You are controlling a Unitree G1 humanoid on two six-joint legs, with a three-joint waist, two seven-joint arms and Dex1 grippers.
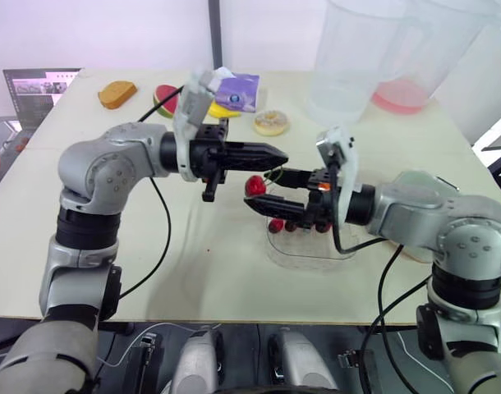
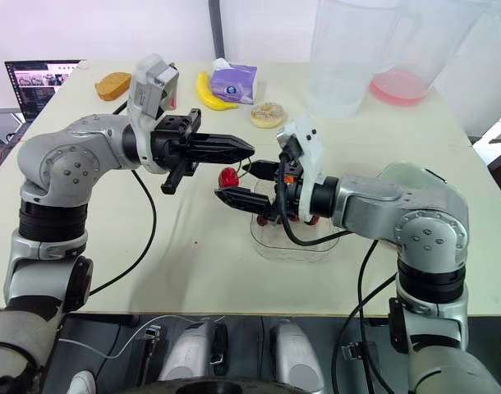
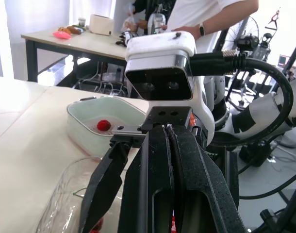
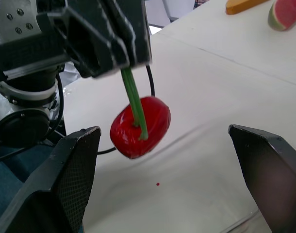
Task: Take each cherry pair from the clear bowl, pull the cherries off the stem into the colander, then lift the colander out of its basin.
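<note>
I am at the pulling step. The left gripper (image 1: 280,153) has its jaws clenched on the thin green stem (image 4: 132,99), and one cherry (image 4: 140,127) hangs from it in the air, just at the left edge of the clear bowl (image 1: 310,259). The right gripper (image 1: 271,189) faces it with its jaws released, one black finger on each side of the cherry and not touching it. I judge that the next move is to close the right jaws on the fruit, gently, because it looks smooth, glossy and a little soft. Then I draw the two arms apart so that the stem comes out. This happens here, by the clear bowl, and the right gripper then carries the cherry to the colander (image 3: 85,133), which stands past the bowl near the right arm. The colander is pale green with rounded corners and a matt wall, and one red cherry (image 3: 104,125) lies in it. The bowl is thin, transparent and shallow, with more cherries (image 1: 276,224) at its bottom. I see only one fruit on this stem.
</note>
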